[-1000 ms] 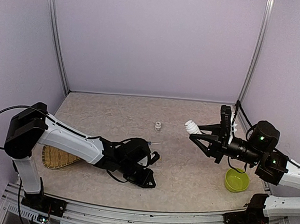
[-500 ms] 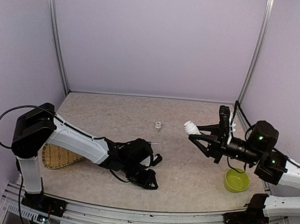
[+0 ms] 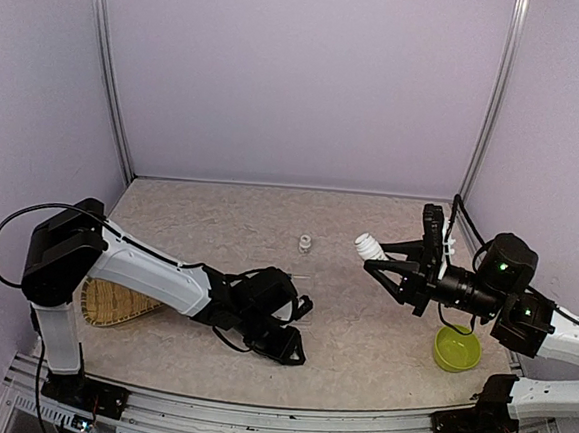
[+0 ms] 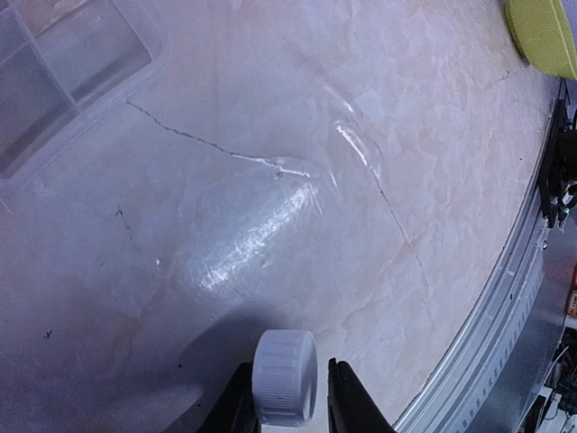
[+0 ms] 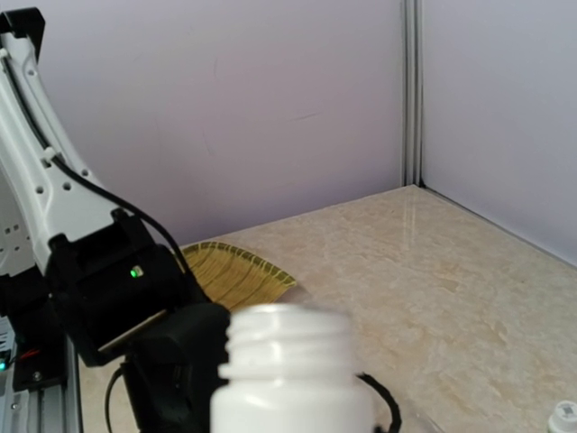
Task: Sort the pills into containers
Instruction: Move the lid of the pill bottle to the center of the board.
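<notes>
Table (image 3: 370, 218): marbled beige.

Woven tray (image 3: 112, 305): far left, its upper edge hidden under the left arm.

Lime-green bowl (image 3: 457, 348): near right, partly behind the right arm.

Clear compartment box (image 4: 54, 81): only one corner enters the left wrist view. From above, the left arm covers nearly all of it, mid-table.

Right gripper (image 3: 375, 255): raised, clamped on a white bottle (image 5: 287, 379) with the neck uncapped. Its fingers are out of its own wrist view.

Left gripper (image 4: 287, 410): low over the table, a ribbed white cap (image 4: 285, 374) between its fingers. Cannot tell whether gripped or loose.

Small white object (image 3: 305, 243): mid-table, unidentifiable.

Pills: too small to make out.
</notes>
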Tool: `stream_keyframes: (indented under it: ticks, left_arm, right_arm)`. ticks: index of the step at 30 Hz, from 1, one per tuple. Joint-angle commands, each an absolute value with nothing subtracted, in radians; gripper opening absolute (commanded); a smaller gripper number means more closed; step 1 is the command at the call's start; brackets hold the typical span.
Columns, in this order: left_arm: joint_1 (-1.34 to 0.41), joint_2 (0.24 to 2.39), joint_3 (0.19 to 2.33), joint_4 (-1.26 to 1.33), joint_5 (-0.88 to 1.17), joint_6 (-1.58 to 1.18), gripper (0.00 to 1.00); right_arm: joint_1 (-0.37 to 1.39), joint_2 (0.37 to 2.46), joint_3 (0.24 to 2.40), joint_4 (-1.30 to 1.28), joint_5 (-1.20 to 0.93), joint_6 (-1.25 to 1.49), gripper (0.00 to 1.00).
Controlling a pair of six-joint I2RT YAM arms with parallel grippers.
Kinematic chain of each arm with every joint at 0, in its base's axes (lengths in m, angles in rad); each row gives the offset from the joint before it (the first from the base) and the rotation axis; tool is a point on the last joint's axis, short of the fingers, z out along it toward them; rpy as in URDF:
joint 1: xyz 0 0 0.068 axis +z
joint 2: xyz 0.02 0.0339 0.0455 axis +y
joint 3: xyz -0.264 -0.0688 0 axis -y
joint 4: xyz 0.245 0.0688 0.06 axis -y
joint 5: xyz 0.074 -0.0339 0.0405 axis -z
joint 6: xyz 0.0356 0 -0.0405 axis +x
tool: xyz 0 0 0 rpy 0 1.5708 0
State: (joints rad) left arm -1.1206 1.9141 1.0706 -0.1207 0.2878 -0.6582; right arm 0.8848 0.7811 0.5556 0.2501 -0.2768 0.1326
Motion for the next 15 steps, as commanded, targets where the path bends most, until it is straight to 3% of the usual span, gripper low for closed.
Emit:
stream_keyframes:
  ticks: [1, 15]
  left_arm:
    - [-1.124, 1.898, 1.078, -0.175, 0.234, -0.65, 0.26]
    - [-1.124, 1.835, 1.069, -0.24, 0.168, -0.642, 0.46]
  right_arm:
    - [0.875, 0.773, 0.565, 0.253, -0.287, 0.14, 0.18]
    - [0.875, 0.775, 0.549, 0.267, -0.284, 0.136, 0.18]
